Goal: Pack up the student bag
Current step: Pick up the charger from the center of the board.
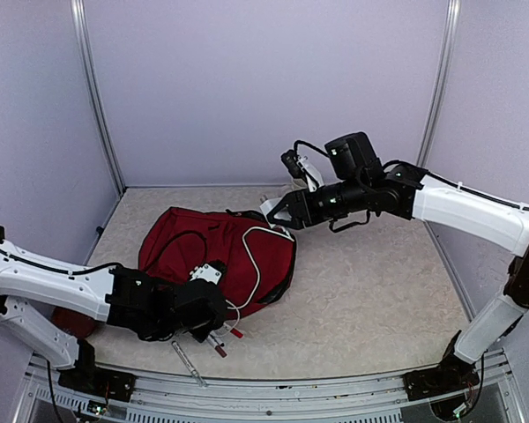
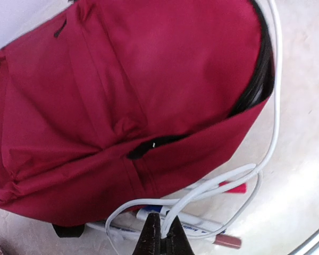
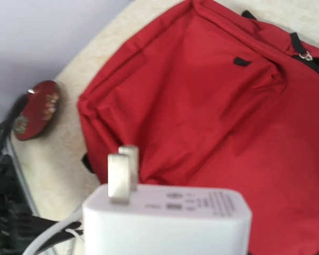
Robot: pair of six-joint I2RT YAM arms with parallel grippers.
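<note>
The student bag (image 1: 213,254) lies flat on the table, dark red, its zipper gaping open along the right side (image 2: 258,79). My left gripper (image 2: 162,238) is at the bag's near edge, shut on a loop of white cable (image 2: 202,194). The cable (image 1: 252,264) runs up over the bag to a white charger plug (image 3: 167,220). My right gripper (image 1: 279,211) holds that plug in the air above the bag's far right corner. The plug hides the fingers in the right wrist view. The bag also fills that view (image 3: 218,106).
Several markers (image 2: 202,226) with blue, red and pink caps lie on the table under the cable, next to the bag's near edge; they also show in the top view (image 1: 223,340). A round red patterned object (image 3: 36,109) lies left of the bag, under my left arm.
</note>
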